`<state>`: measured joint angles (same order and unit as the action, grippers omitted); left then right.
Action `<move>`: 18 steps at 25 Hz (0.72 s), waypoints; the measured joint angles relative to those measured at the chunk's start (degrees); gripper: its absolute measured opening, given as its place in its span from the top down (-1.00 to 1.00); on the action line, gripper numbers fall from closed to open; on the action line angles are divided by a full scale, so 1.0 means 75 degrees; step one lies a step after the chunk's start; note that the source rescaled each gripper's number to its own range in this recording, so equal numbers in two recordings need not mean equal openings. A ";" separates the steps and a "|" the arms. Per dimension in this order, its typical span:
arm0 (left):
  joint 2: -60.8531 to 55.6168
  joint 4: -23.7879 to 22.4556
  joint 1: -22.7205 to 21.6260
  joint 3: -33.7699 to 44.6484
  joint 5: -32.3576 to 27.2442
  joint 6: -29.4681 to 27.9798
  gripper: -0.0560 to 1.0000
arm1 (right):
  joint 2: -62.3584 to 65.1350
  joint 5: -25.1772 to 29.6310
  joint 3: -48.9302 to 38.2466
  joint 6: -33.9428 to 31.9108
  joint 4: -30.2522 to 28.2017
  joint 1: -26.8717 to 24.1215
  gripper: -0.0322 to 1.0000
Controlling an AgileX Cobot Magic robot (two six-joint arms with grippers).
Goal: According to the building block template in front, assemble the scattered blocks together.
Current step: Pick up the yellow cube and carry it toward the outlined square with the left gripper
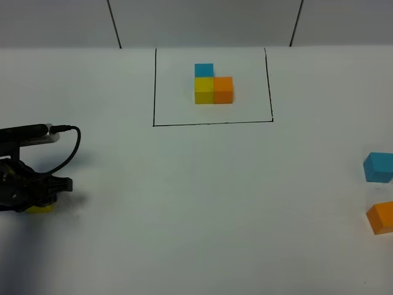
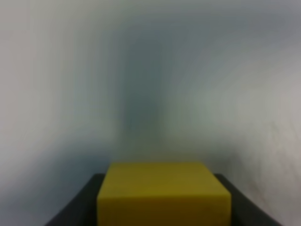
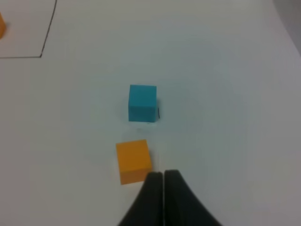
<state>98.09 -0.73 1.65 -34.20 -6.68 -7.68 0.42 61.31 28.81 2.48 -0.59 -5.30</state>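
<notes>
Picking up is in hand: the yellow block [image 2: 163, 193], on the counter [image 1: 184, 203] well left of the building block template [image 1: 213, 86], is flanked by the left jaws; it is clamped. The right jaws are clenched, empty. Lifting seems needed next.

**No legible text in any view**

No word, label, brand or number can be read. The thin black rectangle [image 1: 212, 122] drawn on the worktop [image 1: 184, 203] is a bare line, and the building block template [image 1: 213, 90] shows plain coloured faces.
</notes>
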 joint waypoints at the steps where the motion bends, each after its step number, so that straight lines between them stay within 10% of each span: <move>1: -0.0001 0.0000 0.0000 0.0000 0.0019 0.0000 -0.06 | 0.0000 0.0000 0.0000 0.0000 0.0000 0.0000 0.93; 12: -0.1257 0.0338 0.0661 0.0007 -0.0291 0.0474 -0.06 | 0.0000 0.0000 0.0000 0.0000 0.0000 0.0000 0.93; 18: -0.2691 0.1465 0.1458 0.0013 -0.1019 0.2592 -0.06 | 0.0000 0.0000 0.0000 0.0000 0.0000 0.0000 0.93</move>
<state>77.91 10.26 12.58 -34.10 -14.32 11.76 0.42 61.31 28.81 2.48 -0.59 -5.30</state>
